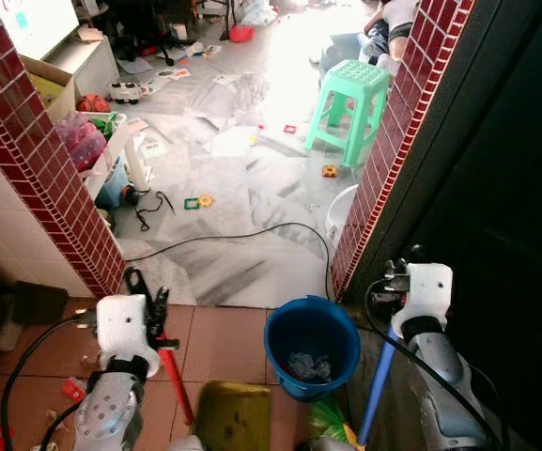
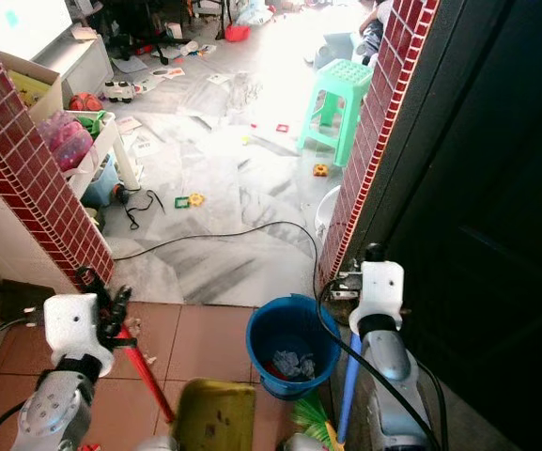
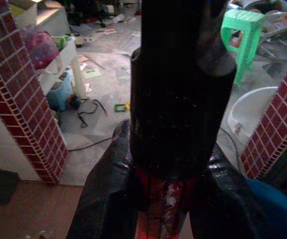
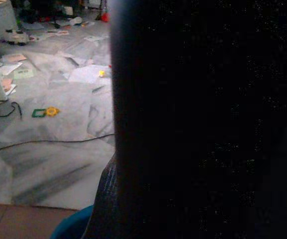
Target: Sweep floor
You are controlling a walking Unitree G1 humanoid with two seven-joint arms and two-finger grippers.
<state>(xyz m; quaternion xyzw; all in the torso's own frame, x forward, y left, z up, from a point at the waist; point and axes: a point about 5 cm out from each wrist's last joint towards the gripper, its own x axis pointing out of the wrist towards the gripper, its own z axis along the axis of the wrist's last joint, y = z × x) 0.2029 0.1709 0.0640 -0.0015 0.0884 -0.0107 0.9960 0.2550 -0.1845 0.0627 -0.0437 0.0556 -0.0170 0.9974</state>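
My left gripper (image 1: pixel 148 299) is low on the left, shut on the red handle (image 1: pixel 177 381) of an olive-yellow dustpan (image 1: pixel 233 413) that lies on the brown tiles below me. The left wrist view shows its black fingers (image 3: pixel 103 194) clamped round that red shaft (image 3: pixel 163 209). My right gripper (image 1: pixel 394 278) is low on the right beside the brick pillar, shut on a broom's blue handle (image 1: pixel 376 385); the green and yellow bristles (image 1: pixel 332 423) rest by the bucket. A blue bucket (image 1: pixel 313 329) with crumpled rubbish in it stands between the arms.
Red brick pillars (image 1: pixel 45 160) (image 1: pixel 393 141) frame a doorway onto a marble floor strewn with paper and toys. A black cable (image 1: pixel 224 235) crosses it. A green stool (image 1: pixel 350 103), white basin (image 1: pixel 341 211), toy shelf (image 1: pixel 92 132), dark door (image 1: pixel 505 188) and a seated person (image 1: pixel 393 23) stand around.
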